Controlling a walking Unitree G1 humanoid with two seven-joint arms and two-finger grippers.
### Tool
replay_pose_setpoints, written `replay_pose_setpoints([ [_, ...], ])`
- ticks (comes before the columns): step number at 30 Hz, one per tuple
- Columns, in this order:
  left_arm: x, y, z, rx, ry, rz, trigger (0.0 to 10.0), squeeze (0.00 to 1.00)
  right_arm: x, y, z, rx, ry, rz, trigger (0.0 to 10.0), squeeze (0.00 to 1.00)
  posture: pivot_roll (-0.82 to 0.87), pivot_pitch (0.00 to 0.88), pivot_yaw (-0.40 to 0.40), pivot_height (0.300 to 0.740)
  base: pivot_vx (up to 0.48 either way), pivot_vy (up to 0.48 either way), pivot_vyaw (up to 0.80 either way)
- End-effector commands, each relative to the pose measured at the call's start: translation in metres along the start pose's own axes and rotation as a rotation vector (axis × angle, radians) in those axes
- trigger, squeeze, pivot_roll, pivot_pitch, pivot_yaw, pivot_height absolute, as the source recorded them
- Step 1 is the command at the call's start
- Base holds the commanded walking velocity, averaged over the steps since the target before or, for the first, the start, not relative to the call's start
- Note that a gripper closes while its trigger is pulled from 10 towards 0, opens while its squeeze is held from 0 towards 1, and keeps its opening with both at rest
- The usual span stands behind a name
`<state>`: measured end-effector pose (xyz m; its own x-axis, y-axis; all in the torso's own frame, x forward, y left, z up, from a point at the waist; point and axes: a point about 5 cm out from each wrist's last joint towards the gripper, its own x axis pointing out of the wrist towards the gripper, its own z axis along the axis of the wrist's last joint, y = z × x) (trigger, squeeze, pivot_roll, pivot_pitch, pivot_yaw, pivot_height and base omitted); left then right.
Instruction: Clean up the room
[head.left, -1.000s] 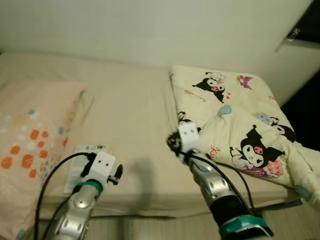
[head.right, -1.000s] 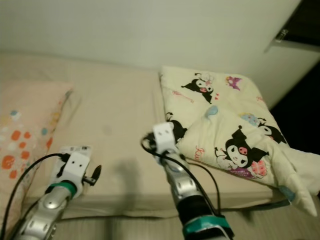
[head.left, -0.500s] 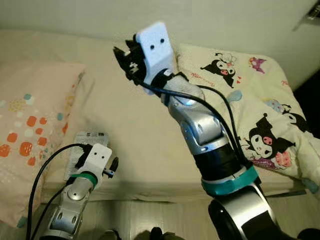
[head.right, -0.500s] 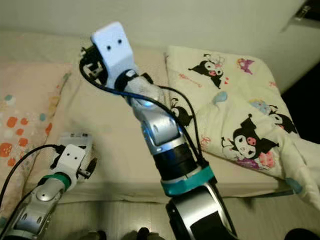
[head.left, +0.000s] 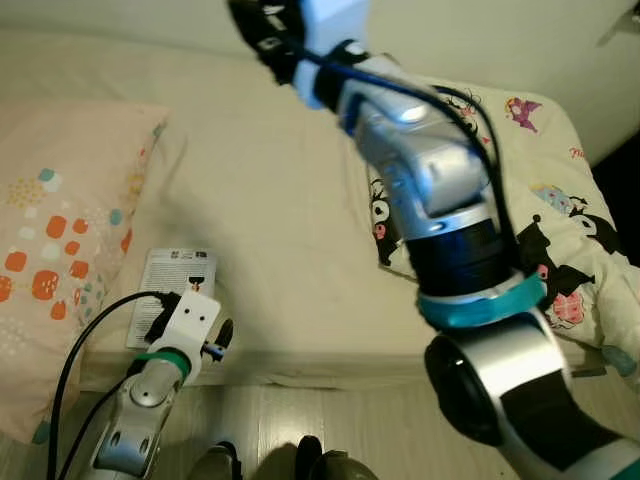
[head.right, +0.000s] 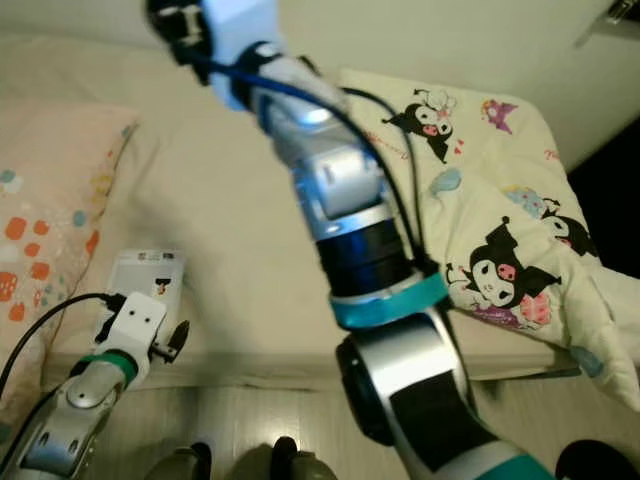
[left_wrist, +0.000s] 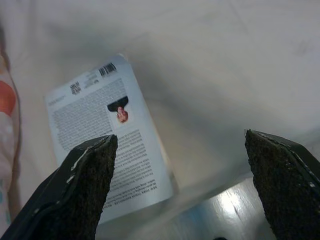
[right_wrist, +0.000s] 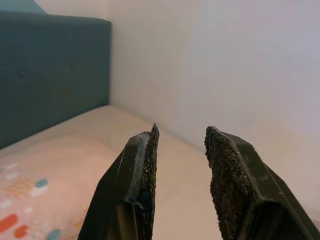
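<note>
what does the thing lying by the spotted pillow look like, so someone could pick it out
On the beige bed, near its front edge beside the spotted pillow, lies a thin white booklet. Unlike the soft bedding around it, it is flat, printed with dense text, barcodes and a small picture.

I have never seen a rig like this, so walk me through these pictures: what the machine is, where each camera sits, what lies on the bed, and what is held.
This is a humanoid robot with two silver arms, each ending in a two-fingered tool. Two pictures come from cameras in its head, looking down at a bed. The other two look along each tool's fingers. On the bed lie a patterned pillow, a cartoon-print blanket and a book near the edge. The right tool is raised high toward the wall, slightly open. The left tool hangs wide open above the book. Neither holds anything.
</note>
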<state>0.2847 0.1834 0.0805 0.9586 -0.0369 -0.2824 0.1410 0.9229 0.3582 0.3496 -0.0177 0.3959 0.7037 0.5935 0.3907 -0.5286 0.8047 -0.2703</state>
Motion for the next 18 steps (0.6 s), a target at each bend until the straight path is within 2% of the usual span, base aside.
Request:
replay_pose_setpoints([
  [1, -0.004, -0.006, -0.005, -0.001, 0.022, -0.022, 10.0, 0.00, -0.002, -0.012, 0.004, 0.012, 0.005, -0.033, 10.0, 0.00, 0.16, 0.274, -0.123, 0.740, 0.000, 0.000, 0.00],
  [4, -0.005, -0.008, -0.006, -0.004, 0.026, -0.026, 10.0, 0.00, -0.003, -0.027, 0.004, 0.013, 0.014, -0.074, 10.0, 0.00, 0.16, 0.278, -0.124, 0.740, 0.000, 0.000, 0.00],
  [6, -0.005, -0.008, -0.006, -0.004, 0.026, -0.026, 10.0, 0.00, -0.003, -0.027, 0.004, 0.013, 0.014, -0.074, 10.0, 0.00, 0.16, 0.278, -0.124, 0.740, 0.000, 0.000, 0.00],
  [7, -0.005, -0.009, -0.006, -0.005, 0.027, -0.028, 10.0, 0.00, -0.004, -0.033, 0.005, 0.020, 0.013, -0.094, 10.0, 0.00, 0.16, 0.278, -0.124, 0.740, 0.000, 0.000, 0.00],
  [8, -0.005, -0.009, -0.006, -0.005, 0.027, -0.028, 10.0, 0.00, -0.004, -0.033, 0.005, 0.020, 0.013, -0.094, 10.0, 0.00, 0.16, 0.278, -0.124, 0.740, 0.000, 0.000, 0.00],
  [13, -0.007, -0.009, -0.008, -0.008, 0.037, -0.027, 10.0, 0.00, -0.008, -0.051, 0.013, 0.100, -0.010, -0.163, 10.0, 0.00, 0.16, 0.279, -0.126, 0.740, 0.000, 0.000, 0.00],
  [18, -0.008, -0.008, -0.008, -0.008, 0.039, -0.026, 10.0, 0.00, -0.010, -0.055, 0.019, 0.138, -0.032, -0.175, 10.0, 0.00, 0.16, 0.279, -0.126, 0.740, 0.000, 0.000, 0.00],
])
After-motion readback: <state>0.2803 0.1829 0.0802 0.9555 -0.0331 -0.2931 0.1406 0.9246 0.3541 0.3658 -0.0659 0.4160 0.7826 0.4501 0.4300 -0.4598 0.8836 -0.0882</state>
